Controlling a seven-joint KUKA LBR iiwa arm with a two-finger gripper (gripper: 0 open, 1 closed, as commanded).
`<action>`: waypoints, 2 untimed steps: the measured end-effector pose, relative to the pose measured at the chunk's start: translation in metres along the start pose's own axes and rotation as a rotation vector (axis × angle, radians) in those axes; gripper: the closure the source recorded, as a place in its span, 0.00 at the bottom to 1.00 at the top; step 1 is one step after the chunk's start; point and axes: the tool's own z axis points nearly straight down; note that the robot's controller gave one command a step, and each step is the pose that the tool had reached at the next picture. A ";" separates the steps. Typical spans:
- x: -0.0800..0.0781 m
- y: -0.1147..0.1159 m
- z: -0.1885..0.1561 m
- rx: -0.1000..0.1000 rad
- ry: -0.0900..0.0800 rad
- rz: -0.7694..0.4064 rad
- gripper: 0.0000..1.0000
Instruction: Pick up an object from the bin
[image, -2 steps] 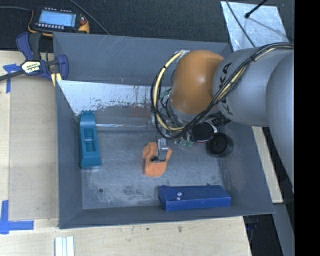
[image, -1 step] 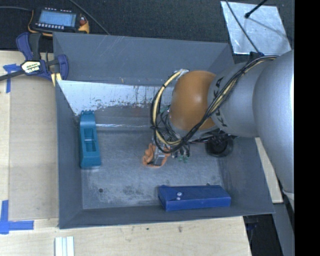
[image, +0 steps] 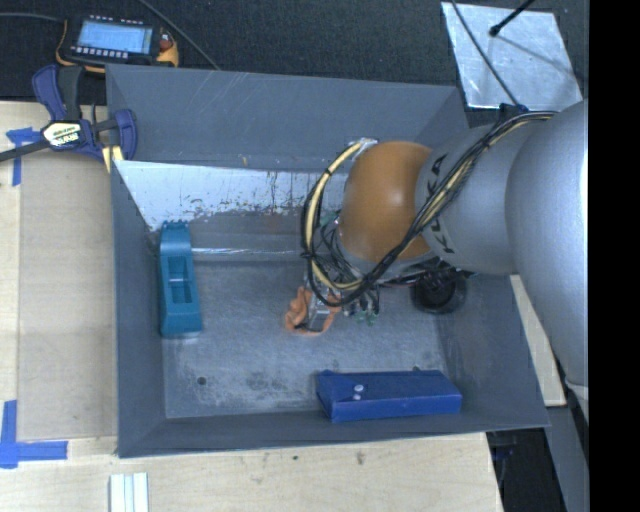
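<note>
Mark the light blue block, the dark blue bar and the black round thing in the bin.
light blue block (image: 180, 285): camera view, middle of its top face.
dark blue bar (image: 390, 394): camera view, middle of its top face.
black round thing (image: 437, 293): camera view, its visible centre.

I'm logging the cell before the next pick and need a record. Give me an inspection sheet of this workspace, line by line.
surface: grey metal bin, floor scuffed, reddish marks along the far wall.
job's things: small orange thing near the middle, right by the gripper.
clutter: teal dispenser-shaped block at left; dark blue flat bar along the near wall; black round thing at right, under the arm.
grippers: gripper low at the orange thing; whether it holds it cannot be told.
cables: yellow and black cables looped round the wrist's orange cover.
surroundings: device with lit display beyond the far left corner.
</note>
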 end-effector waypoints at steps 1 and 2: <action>0.007 0.013 0.003 0.001 -0.002 -0.005 1.00; -0.017 0.000 0.003 -0.001 0.000 -0.005 1.00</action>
